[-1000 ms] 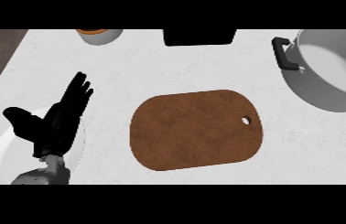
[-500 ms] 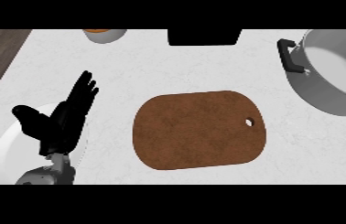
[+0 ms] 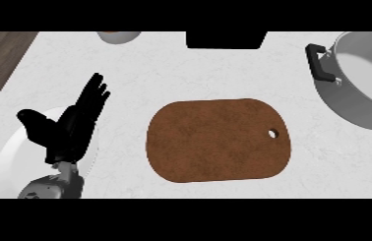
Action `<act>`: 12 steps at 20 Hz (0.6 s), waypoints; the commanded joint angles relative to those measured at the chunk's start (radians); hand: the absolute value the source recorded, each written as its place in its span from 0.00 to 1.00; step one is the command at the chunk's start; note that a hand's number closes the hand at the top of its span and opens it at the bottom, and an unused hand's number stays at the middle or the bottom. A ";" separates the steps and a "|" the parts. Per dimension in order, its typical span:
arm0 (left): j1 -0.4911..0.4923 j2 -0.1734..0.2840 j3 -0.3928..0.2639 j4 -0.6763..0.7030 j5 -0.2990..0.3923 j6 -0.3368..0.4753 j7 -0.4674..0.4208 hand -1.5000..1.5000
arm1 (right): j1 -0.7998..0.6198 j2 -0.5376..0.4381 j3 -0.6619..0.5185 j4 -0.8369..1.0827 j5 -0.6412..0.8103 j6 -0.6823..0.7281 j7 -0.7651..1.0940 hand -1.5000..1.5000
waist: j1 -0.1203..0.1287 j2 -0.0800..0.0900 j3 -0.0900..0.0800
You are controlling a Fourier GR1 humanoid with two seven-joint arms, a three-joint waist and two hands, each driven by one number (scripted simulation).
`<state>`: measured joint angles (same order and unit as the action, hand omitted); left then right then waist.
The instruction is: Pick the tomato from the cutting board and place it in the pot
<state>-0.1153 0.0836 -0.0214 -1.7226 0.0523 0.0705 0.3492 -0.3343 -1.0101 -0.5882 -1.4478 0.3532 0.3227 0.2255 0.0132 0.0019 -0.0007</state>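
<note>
At the lower left of the frame the left hand (image 3: 71, 129) rests open, fingers straight and pointing up, thumb spread to the left, its grey forearm entering from the bottom edge.

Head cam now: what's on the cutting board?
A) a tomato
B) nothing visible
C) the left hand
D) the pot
B: the cutting board shows only its bare brown top; the left hand is off to its left and the pot sits at the view's right edge.
</note>
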 commanded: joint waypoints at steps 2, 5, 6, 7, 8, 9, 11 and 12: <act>-0.015 -0.023 -0.012 0.057 -0.010 -0.006 -0.052 0.50 | -0.143 0.018 0.136 0.135 0.059 -0.052 0.051 1.00 | 0.005 0.003 0.000; -0.089 -0.001 0.008 -0.008 0.001 0.014 0.078 0.50 | -0.250 -0.004 0.194 0.293 0.098 -0.066 0.019 1.00 | 0.018 0.005 0.001; -0.049 -0.012 -0.003 0.066 -0.009 -0.011 -0.026 0.50 | -0.280 0.016 0.228 0.328 0.134 -0.107 0.004 1.00 | 0.017 0.006 0.000; -0.035 0.018 0.032 0.002 0.025 -0.024 0.024 0.50 | -0.289 0.022 0.231 0.343 0.125 -0.086 0.000 1.00 | 0.012 0.003 0.001; -0.050 -0.004 0.013 0.085 -0.008 -0.013 -0.029 0.50 | -0.339 0.041 0.251 0.353 0.127 -0.088 0.041 1.00 | 0.009 0.004 0.000; -0.023 -0.061 -0.044 0.004 -0.053 0.053 0.006 0.50 | -0.324 0.017 0.227 0.458 0.141 -0.109 -0.071 1.00 | 0.013 0.004 0.001; -0.020 -0.025 -0.018 -0.016 -0.010 0.009 0.036 0.50 | -0.354 0.090 0.304 0.467 0.201 -0.167 -0.054 1.00 | 0.018 0.004 0.001; -0.058 -0.014 0.001 0.060 -0.022 0.001 -0.023 0.50 | -0.353 0.078 0.297 0.549 0.210 -0.181 -0.146 1.00 | 0.015 0.007 0.001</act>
<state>-0.1506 0.0700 -0.0227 -1.6971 0.0444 0.0713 0.3537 -0.6396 -0.9658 -0.3490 -1.0376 0.5034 0.1991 0.1724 0.0266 0.0064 -0.0001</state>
